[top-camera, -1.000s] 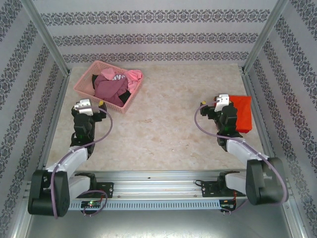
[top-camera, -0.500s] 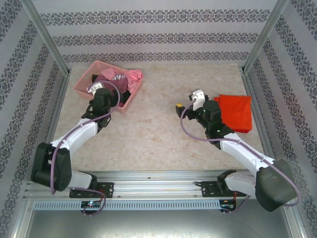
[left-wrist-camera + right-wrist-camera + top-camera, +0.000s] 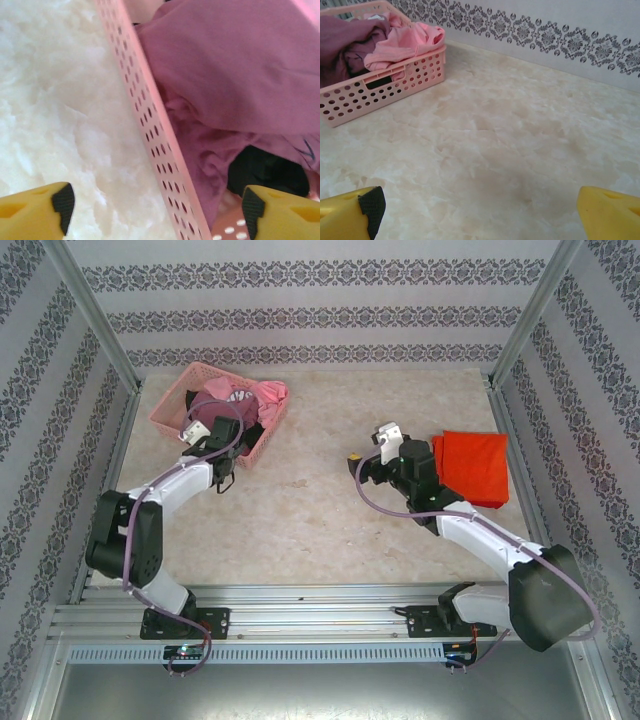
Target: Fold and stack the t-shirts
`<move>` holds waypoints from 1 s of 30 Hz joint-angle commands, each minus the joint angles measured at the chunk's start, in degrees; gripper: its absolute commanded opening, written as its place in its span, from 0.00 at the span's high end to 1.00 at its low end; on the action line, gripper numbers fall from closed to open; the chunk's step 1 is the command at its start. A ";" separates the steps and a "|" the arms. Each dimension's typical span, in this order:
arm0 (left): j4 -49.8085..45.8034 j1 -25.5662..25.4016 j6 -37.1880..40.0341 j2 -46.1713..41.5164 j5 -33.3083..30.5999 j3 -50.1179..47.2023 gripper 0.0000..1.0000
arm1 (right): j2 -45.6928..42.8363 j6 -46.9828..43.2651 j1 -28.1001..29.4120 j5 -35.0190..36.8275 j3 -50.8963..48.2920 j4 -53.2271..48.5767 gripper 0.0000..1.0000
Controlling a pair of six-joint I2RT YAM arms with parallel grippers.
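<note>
The salmon-pink t-shirt (image 3: pixel 270 392) lies crumpled at the far right end of the pink basket (image 3: pixel 165 410); the right wrist view shows the pink t-shirt (image 3: pixel 405 42) draped over the rim. The orange-red t-shirt (image 3: pixel 475 465) lies folded flat on the table at the right. My left gripper (image 3: pixel 226 452) is open at the basket's near wall. In the left wrist view the left gripper (image 3: pixel 155 215) straddles that perforated wall (image 3: pixel 150 130). My right gripper (image 3: pixel 360 462) is open, left of the orange-red t-shirt. The right gripper (image 3: pixel 477 215) holds nothing over bare table.
A maroon garment (image 3: pixel 225 75) and a black one (image 3: pixel 265 170) fill most of the basket beside the pink tee. The marble-look table (image 3: pixel 320 510) is bounded by patterned walls and metal posts. The arm bases sit on the rail along the near edge.
The left arm came down to the basket's near wall. The right arm swung left, away from the orange-red t-shirt, which now lies fully uncovered.
</note>
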 commanded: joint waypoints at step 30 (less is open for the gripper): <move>-2.45 10.57 -8.68 8.92 6.19 7.41 1.00 | 5.80 0.90 0.39 -2.98 4.36 -0.85 0.02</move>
